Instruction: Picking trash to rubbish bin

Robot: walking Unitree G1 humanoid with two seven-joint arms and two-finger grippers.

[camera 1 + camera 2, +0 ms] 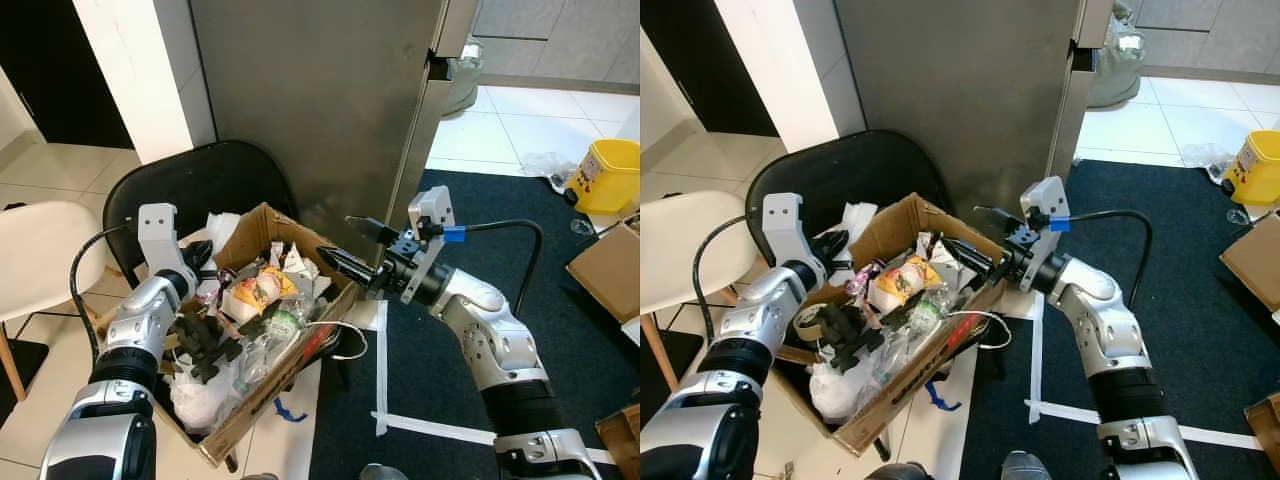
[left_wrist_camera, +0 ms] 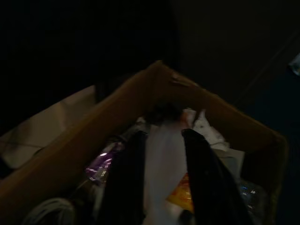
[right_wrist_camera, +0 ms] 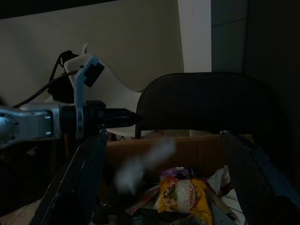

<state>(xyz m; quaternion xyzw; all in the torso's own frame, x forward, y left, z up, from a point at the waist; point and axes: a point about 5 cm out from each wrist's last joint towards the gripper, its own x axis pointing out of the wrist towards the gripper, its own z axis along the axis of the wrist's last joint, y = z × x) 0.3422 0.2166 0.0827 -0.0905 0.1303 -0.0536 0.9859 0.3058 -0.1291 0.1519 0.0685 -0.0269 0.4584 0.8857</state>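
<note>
On the left stands a white chair (image 1: 40, 245). The left gripper (image 1: 200, 255) is over the cardboard box (image 1: 262, 385), its fingers apart around a white scrap (image 2: 161, 154). The box, full of trash, sits on a black chair (image 1: 215, 180). The right gripper (image 1: 352, 247) hovers at the box's right edge, fingers apart, holding nothing.

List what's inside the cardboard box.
The box is heaped with trash: a yellow snack packet, white plastic bags, a clear bottle, crumpled paper and a purple wrapper. Whatever lies beneath the heap is covered.
</note>
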